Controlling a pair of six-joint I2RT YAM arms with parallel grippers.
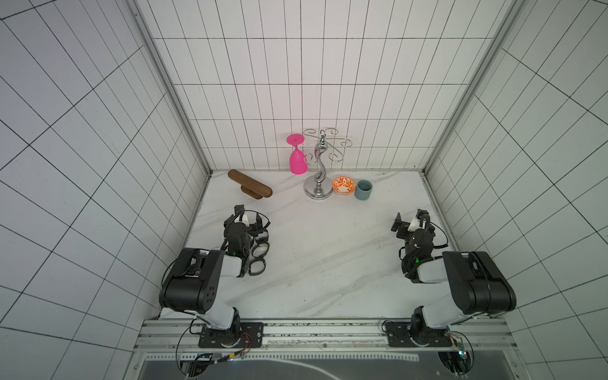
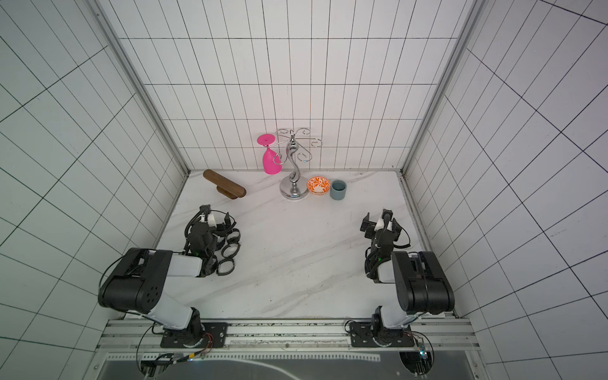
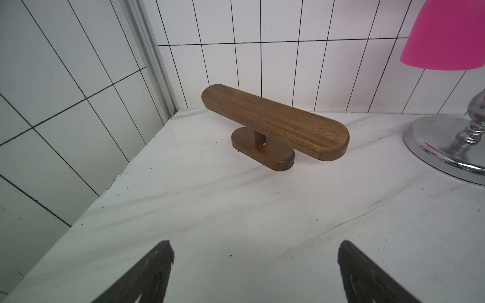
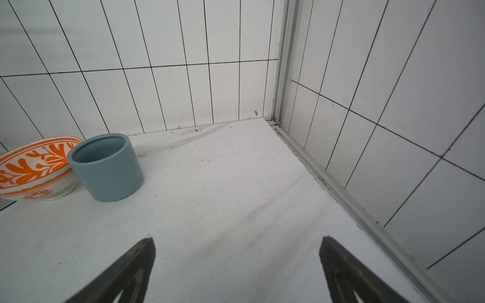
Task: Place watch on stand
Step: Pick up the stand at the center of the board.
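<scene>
Where both top views look down, the stand [image 1: 250, 183] is a dark brown wooden bar with rounded ends on a short oval base. It sits by the far left corner of the white marbled surface [image 1: 322, 256], its long axis running diagonally from that corner toward the middle. Black watches [image 1: 260, 251] lie beside the left arm [image 1: 197, 279] (partly under it). In the left wrist view, the left claw [image 3: 256, 245] stands wide apart, facing the stand [image 3: 275, 123]. In the right wrist view, the right claw [image 4: 237, 241] gapes too, near tiled walls [image 4: 393, 105].

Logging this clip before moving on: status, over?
Left gripper open, empty; right gripper same. Black watches lying beside left arm, none held. Wooden stand bare, nothing blocking it.
</scene>
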